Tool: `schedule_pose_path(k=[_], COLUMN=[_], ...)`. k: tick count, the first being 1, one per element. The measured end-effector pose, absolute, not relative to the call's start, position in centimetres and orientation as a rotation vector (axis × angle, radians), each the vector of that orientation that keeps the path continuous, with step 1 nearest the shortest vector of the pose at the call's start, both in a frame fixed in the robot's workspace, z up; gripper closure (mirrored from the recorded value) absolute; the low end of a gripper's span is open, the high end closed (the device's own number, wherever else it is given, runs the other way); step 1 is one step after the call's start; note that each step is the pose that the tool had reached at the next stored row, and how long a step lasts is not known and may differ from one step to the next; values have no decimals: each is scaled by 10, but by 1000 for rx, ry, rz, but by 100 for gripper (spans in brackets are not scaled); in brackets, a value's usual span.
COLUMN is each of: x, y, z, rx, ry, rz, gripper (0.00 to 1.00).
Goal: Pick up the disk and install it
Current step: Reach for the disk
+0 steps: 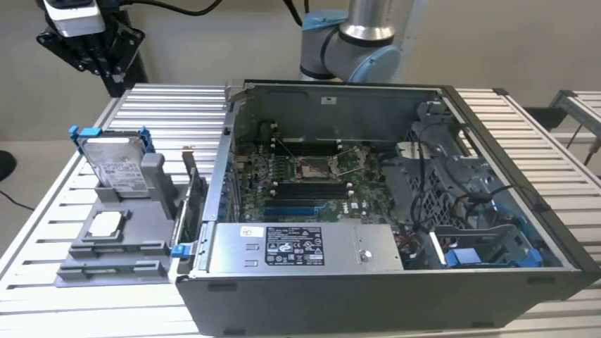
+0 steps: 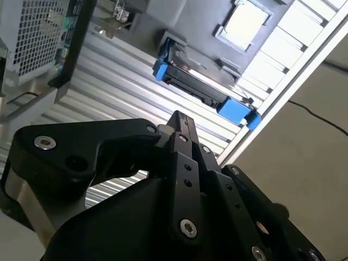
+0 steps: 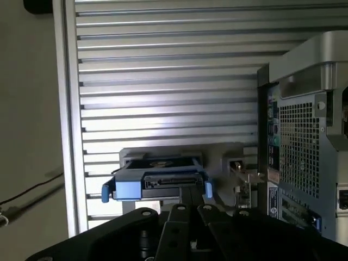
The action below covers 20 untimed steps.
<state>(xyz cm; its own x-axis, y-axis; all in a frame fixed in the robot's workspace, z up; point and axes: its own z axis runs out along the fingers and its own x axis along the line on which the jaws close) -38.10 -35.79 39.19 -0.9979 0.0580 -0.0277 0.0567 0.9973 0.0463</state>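
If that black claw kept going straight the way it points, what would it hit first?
Most likely the slatted table just behind the disk, standing upright in its grey holder: the gripper points down just short of the disk's blue-framed edge. Depth is unclear, though.

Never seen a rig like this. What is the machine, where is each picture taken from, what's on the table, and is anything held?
It is one robot arm with a gripper at its end. The exterior view comes from a camera off the arm, looking down on a slatted metal table. Both wrist views come from cameras riding near the gripper, whose black body shows in front. On the table stands an open computer case. At the exterior view's left, a grey holder carries the disk, silver with a blue frame, standing on edge, and a small silver chip lying flat. The gripper hangs near the disk, apart from it, holding nothing visible.
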Motion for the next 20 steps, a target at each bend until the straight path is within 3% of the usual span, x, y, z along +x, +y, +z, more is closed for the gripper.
schedule_pose_path(k=[20], x=[-428], y=[-371], z=[390], rx=[8], ry=[3113], rz=[72], gripper=[100])
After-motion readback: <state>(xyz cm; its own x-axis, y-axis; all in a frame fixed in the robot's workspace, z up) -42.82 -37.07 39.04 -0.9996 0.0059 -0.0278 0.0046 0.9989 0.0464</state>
